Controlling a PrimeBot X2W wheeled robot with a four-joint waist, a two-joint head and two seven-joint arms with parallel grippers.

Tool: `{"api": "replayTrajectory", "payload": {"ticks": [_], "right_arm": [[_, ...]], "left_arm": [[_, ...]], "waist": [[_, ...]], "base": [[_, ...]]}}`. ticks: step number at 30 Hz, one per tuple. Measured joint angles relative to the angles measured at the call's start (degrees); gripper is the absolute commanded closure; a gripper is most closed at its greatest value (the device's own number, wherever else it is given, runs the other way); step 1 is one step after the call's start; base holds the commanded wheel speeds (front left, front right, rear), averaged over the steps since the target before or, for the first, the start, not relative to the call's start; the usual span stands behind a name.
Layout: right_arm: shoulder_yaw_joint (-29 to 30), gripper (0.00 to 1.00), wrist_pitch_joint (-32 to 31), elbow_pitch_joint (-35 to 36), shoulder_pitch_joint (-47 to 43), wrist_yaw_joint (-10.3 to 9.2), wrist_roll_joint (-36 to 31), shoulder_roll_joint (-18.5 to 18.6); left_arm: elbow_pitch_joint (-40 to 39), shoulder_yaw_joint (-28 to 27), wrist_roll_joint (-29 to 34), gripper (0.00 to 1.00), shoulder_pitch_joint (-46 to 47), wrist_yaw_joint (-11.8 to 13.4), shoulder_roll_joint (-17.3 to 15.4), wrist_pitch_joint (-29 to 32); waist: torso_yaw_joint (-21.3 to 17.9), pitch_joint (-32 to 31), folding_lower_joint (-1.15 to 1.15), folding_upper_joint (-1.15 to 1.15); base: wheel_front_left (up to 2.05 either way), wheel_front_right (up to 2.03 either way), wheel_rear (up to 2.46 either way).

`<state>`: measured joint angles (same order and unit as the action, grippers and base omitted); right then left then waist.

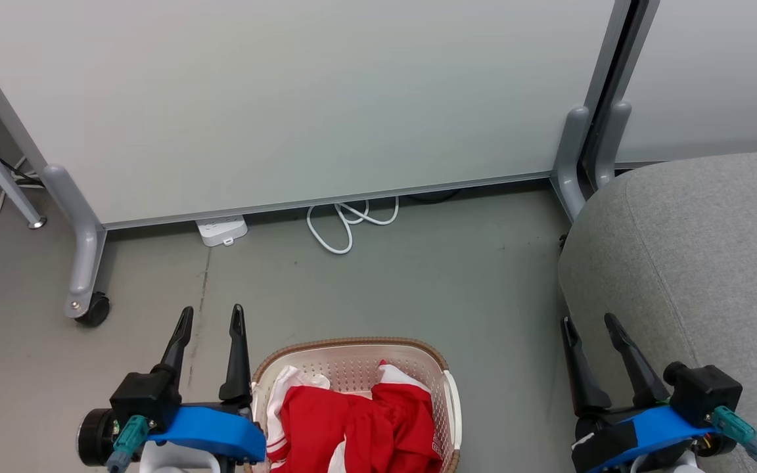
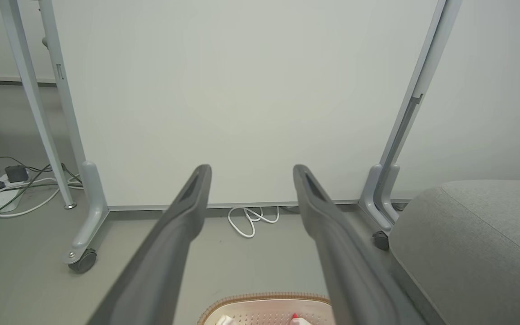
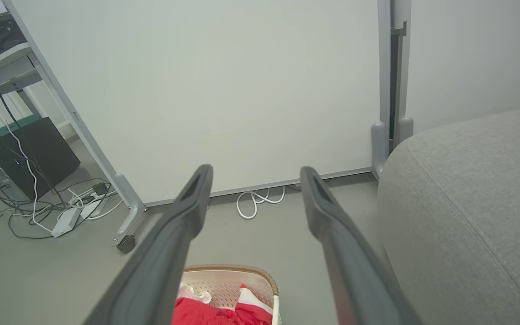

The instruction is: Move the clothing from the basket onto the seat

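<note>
The red clothing (image 1: 359, 424) with white panels lies crumpled inside the cream perforated basket (image 1: 352, 348), which sits on the floor at the bottom centre of the head view. My left gripper (image 1: 211, 315) stands open just left of the basket, nothing between its fingers. To the right of the basket my right gripper (image 1: 594, 323) is open too, close against the grey seat (image 1: 700, 256). The left wrist view shows the basket rim (image 2: 266, 299) below the fingers (image 2: 183, 221) and the seat (image 2: 481, 239) at right. In the right wrist view the clothing (image 3: 210, 313) lies low between the fingers (image 3: 183, 221).
A pale partition panel (image 1: 299, 98) on grey wheeled feet (image 1: 86, 263) stands behind the basket. A white cable loop (image 1: 349, 223) and a power strip (image 1: 222, 230) lie at its base. Open grey floor (image 1: 418, 282) spreads between the panel and the basket. More cables (image 3: 61, 212) lie at far left.
</note>
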<state>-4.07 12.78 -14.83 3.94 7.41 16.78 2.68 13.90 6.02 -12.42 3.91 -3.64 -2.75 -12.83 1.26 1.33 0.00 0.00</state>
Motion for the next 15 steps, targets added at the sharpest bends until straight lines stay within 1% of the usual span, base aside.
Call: {"api": "replayTrajectory", "payload": {"ticks": [15], "right_arm": [[-0.77, 0.0, 1.71, -1.19, 0.3, 0.01, -5.89, 0.02]], "left_arm": [[1.57, 0.9, 5.37, 0.0, 0.23, -0.18, -0.04, -1.64]], "waist": [[0.5, -0.09, 0.0, 0.0]], "base": [[0.0, 0.0, 0.0]]}}
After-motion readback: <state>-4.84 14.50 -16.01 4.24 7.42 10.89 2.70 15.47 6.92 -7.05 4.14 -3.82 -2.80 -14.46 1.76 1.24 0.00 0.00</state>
